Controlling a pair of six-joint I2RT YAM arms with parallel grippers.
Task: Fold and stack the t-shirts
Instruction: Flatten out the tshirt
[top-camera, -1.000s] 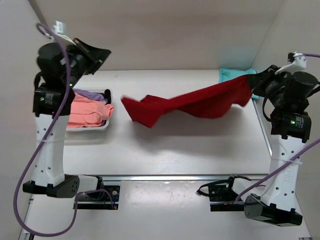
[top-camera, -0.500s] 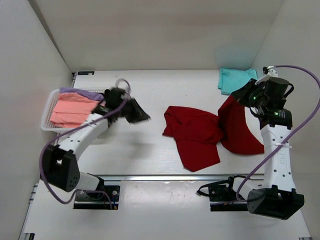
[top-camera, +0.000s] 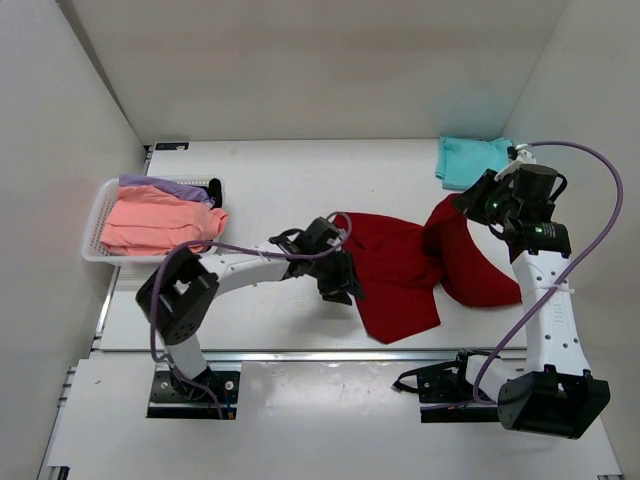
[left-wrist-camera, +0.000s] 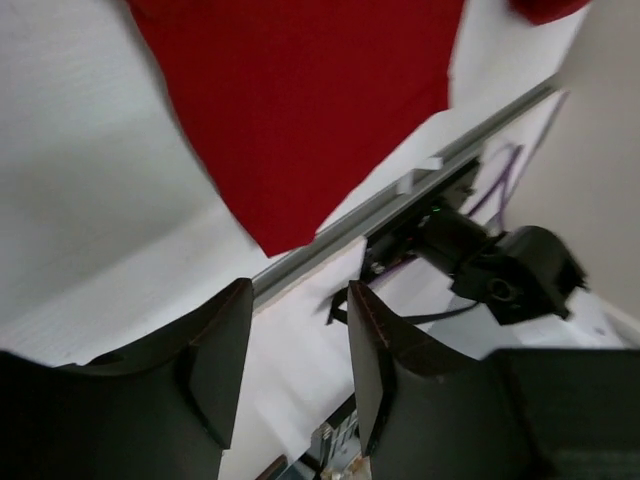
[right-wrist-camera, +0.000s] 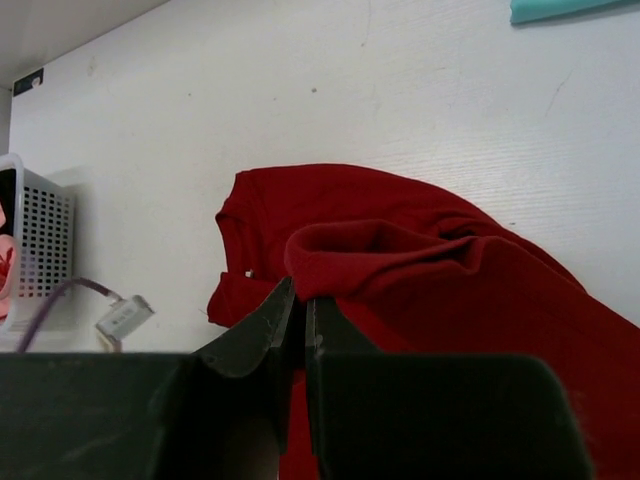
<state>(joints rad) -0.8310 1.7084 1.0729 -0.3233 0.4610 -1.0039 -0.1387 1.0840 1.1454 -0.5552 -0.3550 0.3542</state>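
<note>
Top external: red shirt (top-camera: 395, 265) lies rumpled between the grippers, with one edge raised to the right gripper (top-camera: 472, 205). Left gripper (top-camera: 338, 285) is low at the opposite hem. Left arm is stretched flat across the table, right arm upright with wrist tipped down.
Left wrist: jaws spread, nothing between them, cloth just ahead of the tips. I'd drop onto the hem, then close.
Right wrist: jaws pressed together on a red fold, teal shirt (right-wrist-camera: 560, 8) far ahead. Pull apart evenly to flatten.
</note>
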